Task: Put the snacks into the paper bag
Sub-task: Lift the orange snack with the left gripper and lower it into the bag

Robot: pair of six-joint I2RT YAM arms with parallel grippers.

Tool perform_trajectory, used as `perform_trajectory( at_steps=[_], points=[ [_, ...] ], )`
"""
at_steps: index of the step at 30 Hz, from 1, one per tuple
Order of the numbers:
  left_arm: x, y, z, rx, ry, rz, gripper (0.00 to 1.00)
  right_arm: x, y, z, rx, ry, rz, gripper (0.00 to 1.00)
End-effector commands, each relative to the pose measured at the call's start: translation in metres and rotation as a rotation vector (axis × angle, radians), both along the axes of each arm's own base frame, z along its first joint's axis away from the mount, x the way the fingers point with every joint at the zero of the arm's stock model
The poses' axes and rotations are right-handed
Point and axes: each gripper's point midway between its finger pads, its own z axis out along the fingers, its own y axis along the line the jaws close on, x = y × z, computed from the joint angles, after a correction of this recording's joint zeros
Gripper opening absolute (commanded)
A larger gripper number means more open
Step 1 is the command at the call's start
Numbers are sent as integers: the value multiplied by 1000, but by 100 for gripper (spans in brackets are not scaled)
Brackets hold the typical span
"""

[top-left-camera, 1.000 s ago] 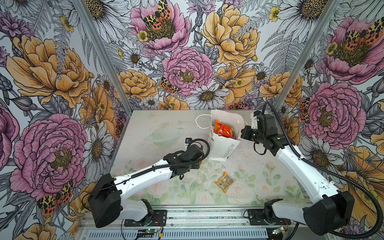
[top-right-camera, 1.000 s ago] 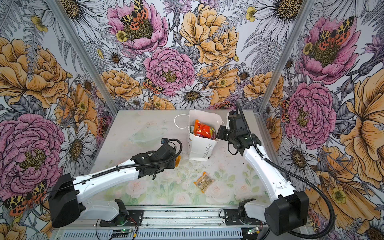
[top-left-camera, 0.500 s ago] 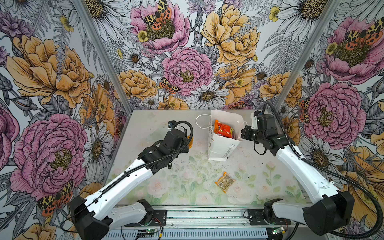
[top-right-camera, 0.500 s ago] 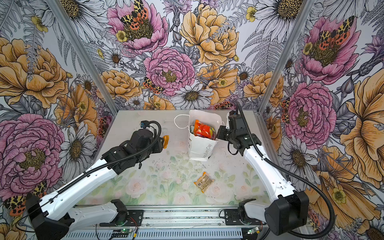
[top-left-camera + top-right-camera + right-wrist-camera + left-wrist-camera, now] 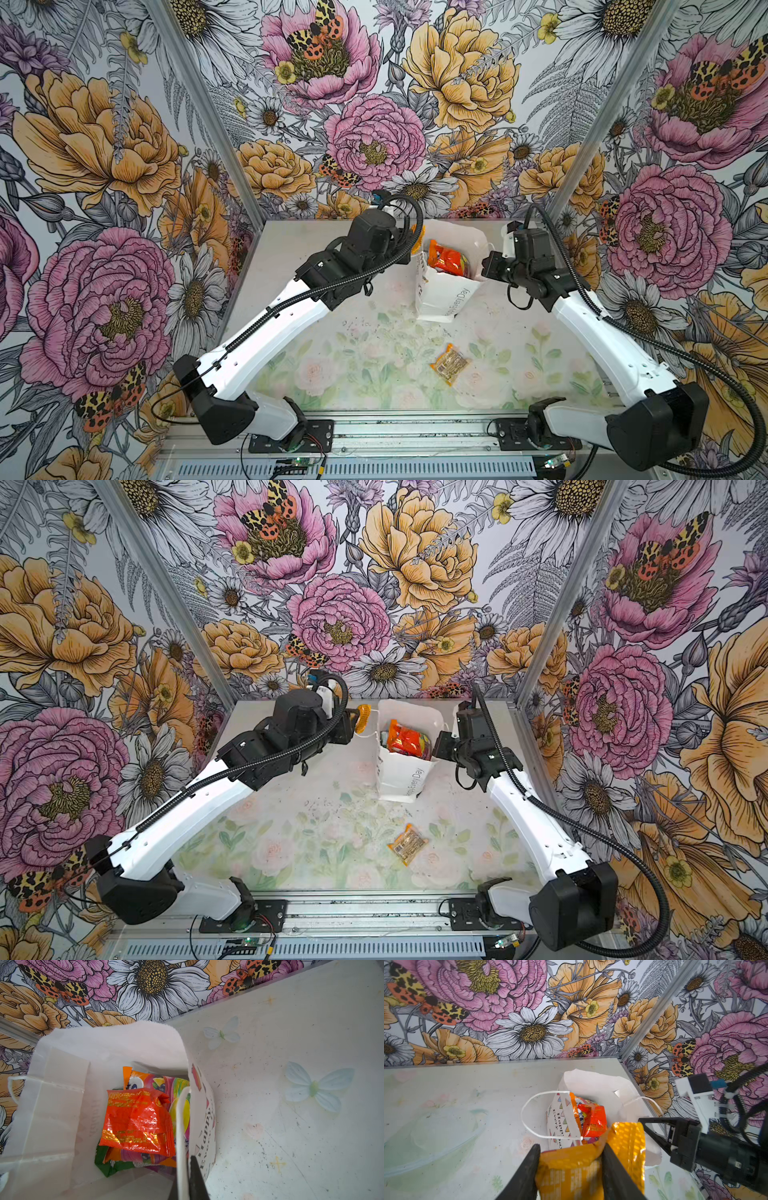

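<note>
Nearest my base, the small clear packet (image 5: 451, 363) lay flat on the bench (image 5: 332, 345), alone and well apart from everything else. Beyond it stood the paper bag (image 5: 444, 297), upright, its mouth open and its grey lettering facing me. My right hand (image 5: 485, 266) was pinched shut on the bag's rim. In the right wrist view one dark finger (image 5: 195, 1178) pressed beside the white cord handle (image 5: 180, 1136). Inside the bag, a red-orange packet (image 5: 137, 1120) lay on top, with a green packet (image 5: 104, 1164) and an orange-white packet (image 5: 143, 1079) beneath it. Farthest back, my left hand (image 5: 352, 725) gripped the small orange packet (image 5: 364, 719) between half-spread jaws. It hung above the bench, just beside the bag's left rim — not yet over the mouth.
</note>
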Motion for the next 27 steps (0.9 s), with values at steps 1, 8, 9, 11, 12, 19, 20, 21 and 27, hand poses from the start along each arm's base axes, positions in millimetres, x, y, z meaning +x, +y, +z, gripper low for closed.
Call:
perform_trajectory(
  at_steps=[1, 8, 9, 11, 12, 19, 20, 21, 27],
  points=[
    [5, -20, 10, 15, -18, -68, 44, -2, 4, 4, 16, 9, 16, 0],
    [23, -62, -3, 63, 18, -124, 44, -3, 4, 5, 16, 6, 18, 0],
    [25, -69, -7, 69, 24, -134, 44, -3, 5, 7, 20, 4, 20, 0],
    [29, -80, -16, 86, 44, -153, 44, -5, 5, 7, 24, 3, 22, 0],
    [30, -85, -20, 93, 53, -162, 43, -6, 5, 7, 22, 2, 23, 0],
    [48, -114, -57, 173, 108, -162, 43, -10, 3, 6, 26, 1, 20, 0],
    [49, -117, -62, 177, 114, -163, 43, -10, 4, 7, 29, 0, 21, 0],
    [51, -121, -67, 183, 119, -164, 43, -10, 4, 7, 30, 0, 21, 0],
    [58, -138, -95, 249, 156, -164, 43, -9, 5, 8, 36, -1, 21, 0]
  ],
)
